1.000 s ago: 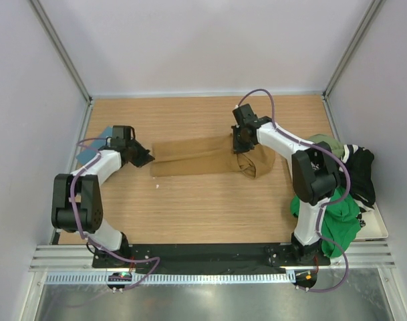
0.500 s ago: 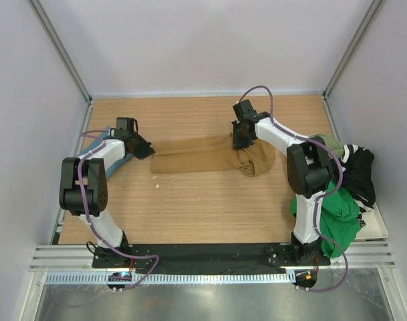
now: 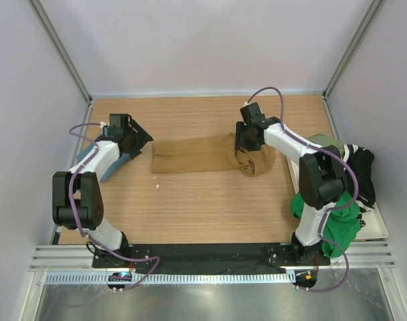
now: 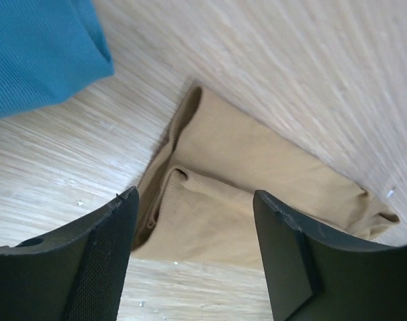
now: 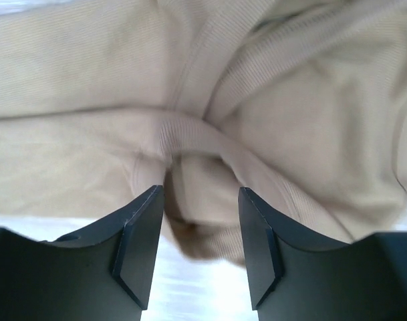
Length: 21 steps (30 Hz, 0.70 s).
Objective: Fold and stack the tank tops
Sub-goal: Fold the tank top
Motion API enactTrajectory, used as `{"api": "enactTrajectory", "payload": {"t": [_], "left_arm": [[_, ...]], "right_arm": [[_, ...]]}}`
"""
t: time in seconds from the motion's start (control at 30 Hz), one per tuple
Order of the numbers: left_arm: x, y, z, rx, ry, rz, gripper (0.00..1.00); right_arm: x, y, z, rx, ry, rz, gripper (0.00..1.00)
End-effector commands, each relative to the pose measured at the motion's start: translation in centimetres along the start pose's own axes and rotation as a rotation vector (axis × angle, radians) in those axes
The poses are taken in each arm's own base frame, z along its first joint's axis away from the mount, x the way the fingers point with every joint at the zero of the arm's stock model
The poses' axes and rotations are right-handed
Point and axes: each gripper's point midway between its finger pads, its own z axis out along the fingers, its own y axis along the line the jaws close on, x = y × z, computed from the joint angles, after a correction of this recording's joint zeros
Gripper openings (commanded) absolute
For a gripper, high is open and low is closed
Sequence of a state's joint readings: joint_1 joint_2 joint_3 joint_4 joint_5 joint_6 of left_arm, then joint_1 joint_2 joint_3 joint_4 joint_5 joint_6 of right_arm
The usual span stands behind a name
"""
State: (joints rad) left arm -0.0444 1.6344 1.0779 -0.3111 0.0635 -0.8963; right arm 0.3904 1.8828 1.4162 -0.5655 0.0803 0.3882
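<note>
While the green and black tank tops (image 3: 343,200) sit heaped unfolded at the near right, the teal tank top (image 3: 113,167) lies at the left. The tan tank top (image 3: 190,155) lies part-folded mid-tabletop (image 3: 210,214), with left gripper (image 3: 142,139) and right gripper (image 3: 245,142) spread apart at its ends, clamping nothing.

This is a robot lab cell, plainly. The left gripper (image 4: 194,195) and right gripper (image 5: 201,190) hang over a wood-grain table (image 3: 210,207), and beyond them plain white panels (image 3: 190,47) box the space in. Bare aluminium posts (image 3: 59,48) run up the corners. Behind the grippers, at the near edge, the two arms (image 3: 310,170) are bolted to a black base plate (image 3: 210,253) alongside a slotted cable duct (image 3: 210,277). Purple cables (image 3: 268,88) loop openly off each arm. To the right of the right gripper, a heap of tank tops (image 3: 343,217) lies on a white tray (image 3: 380,234).
</note>
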Motion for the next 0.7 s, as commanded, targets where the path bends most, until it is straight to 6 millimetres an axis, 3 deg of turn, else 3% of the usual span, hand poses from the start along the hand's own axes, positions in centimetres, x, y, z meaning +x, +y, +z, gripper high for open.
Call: {"api": "enactTrajectory", "payload": {"t": [0.0, 0.13, 0.23, 0.33, 0.4, 0.5, 0.53, 0.67], "left_arm": [[-0.6, 0.2, -1.7, 0.008, -0.041, 0.034, 0.72], [1.3, 0.4, -1.3, 0.020, 0.012, 0.080, 0.70], [2.3, 0.8, -0.8, 0.032, 0.042, 0.110, 0.51], [2.9, 0.6, -0.1, 0.046, 0.073, 0.139, 0.42], [3.2, 0.2, 0.2, 0.059, 0.096, 0.153, 0.43], [3.9, 0.0, 0.7, 0.061, 0.115, 0.176, 0.49], [4.2, -0.1, 0.7, 0.058, 0.116, 0.185, 0.49], [4.2, 0.4, 1.7, 0.036, 0.122, 0.201, 0.43]], "right_arm": [[-2.9, 0.1, -4.3, -0.030, -0.155, 0.035, 0.55], [-1.1, -0.7, -5.1, -0.025, -0.147, 0.036, 0.55], [-0.3, -1.2, -5.8, -0.030, -0.155, 0.039, 0.55], [0.6, -1.6, -6.5, -0.047, -0.162, 0.067, 0.54], [1.8, -1.8, -6.4, -0.061, -0.154, 0.098, 0.54], [2.1, -2.5, -7.4, -0.073, -0.194, 0.149, 0.55], [3.2, -2.9, -7.0, -0.068, -0.181, 0.154, 0.55], [3.8, -3.4, -7.9, -0.080, -0.197, 0.172, 0.55]]}}
